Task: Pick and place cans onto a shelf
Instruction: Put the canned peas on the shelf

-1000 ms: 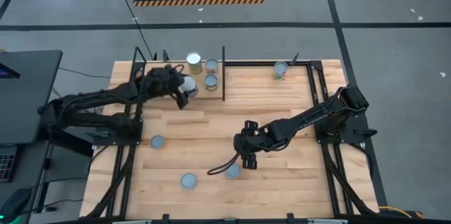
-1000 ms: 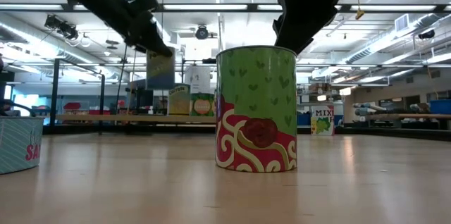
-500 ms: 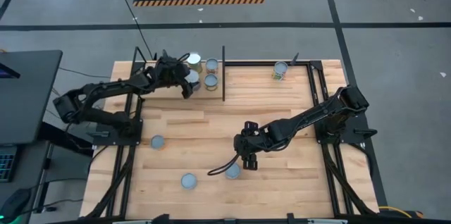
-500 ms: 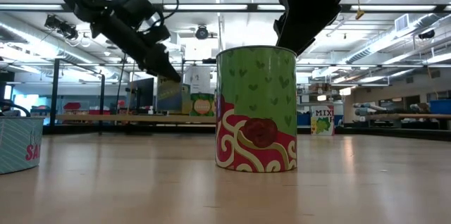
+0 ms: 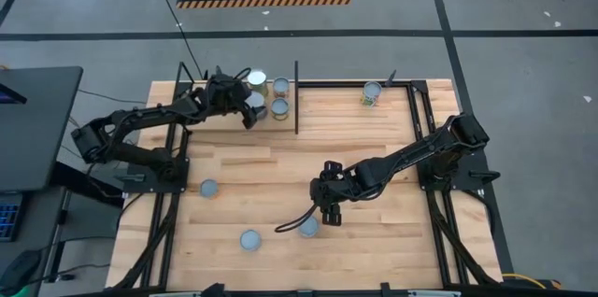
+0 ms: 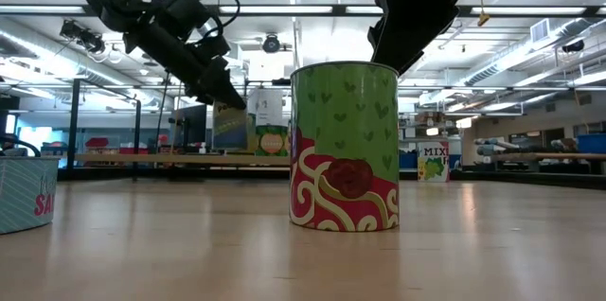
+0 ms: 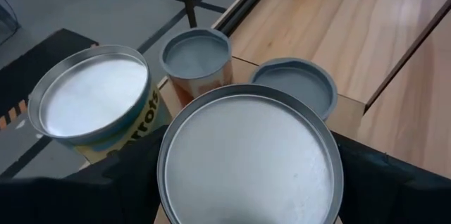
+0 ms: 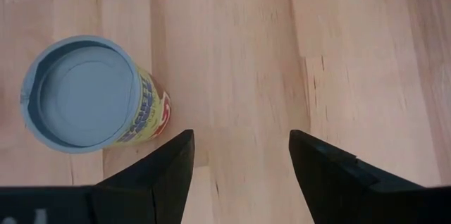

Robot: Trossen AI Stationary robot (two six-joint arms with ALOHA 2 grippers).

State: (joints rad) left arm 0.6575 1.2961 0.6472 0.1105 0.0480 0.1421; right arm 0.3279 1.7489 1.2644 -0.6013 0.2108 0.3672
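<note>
Over the shelf, left claw grips a can.

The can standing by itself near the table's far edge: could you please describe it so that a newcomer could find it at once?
On the plank table, look along the far edge, right of the can cluster. The lone can stands by a thin black post; unlike the cluster's cans, it has no can beside it and no gripper near.
</note>
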